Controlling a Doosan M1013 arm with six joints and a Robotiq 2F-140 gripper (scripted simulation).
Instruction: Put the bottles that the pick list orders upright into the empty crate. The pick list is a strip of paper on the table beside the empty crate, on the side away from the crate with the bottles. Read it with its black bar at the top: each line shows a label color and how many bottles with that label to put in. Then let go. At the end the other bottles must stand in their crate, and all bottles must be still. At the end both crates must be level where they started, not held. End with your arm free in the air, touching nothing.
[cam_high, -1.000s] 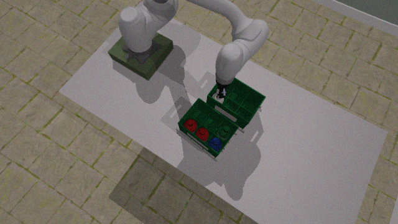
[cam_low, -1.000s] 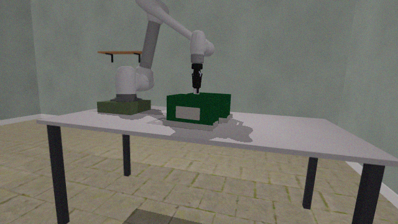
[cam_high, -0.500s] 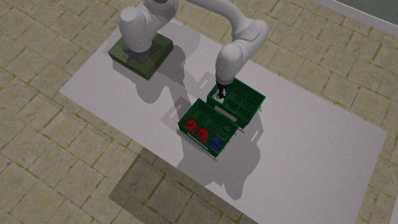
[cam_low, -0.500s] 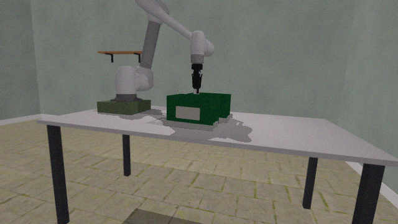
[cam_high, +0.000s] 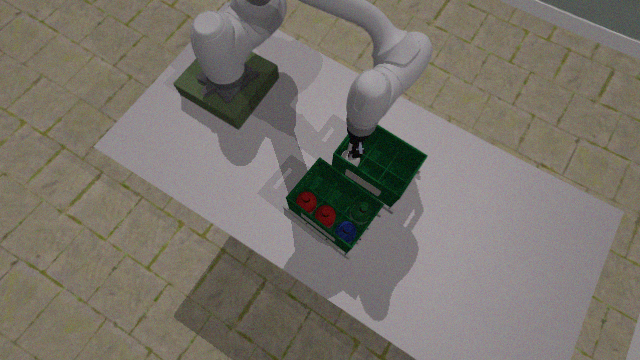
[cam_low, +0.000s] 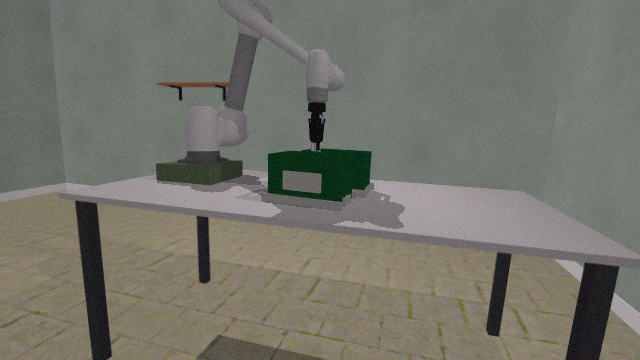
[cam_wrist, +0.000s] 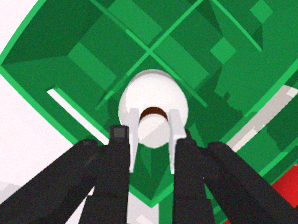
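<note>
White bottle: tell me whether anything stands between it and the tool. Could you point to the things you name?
Nothing visible does. In the wrist view, the fingers of the tool (cam_high: 355, 151) (cam_low: 315, 145) (cam_wrist: 153, 132) flank the cap of the white bottle (cam_high: 347, 158) (cam_wrist: 152, 92), with no crate divider or other bottle between them.

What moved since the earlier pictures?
Nothing that I can see. The arm, gripper, white bottle, red bottles, blue bottle and both crates look the same, in the same places.
</note>
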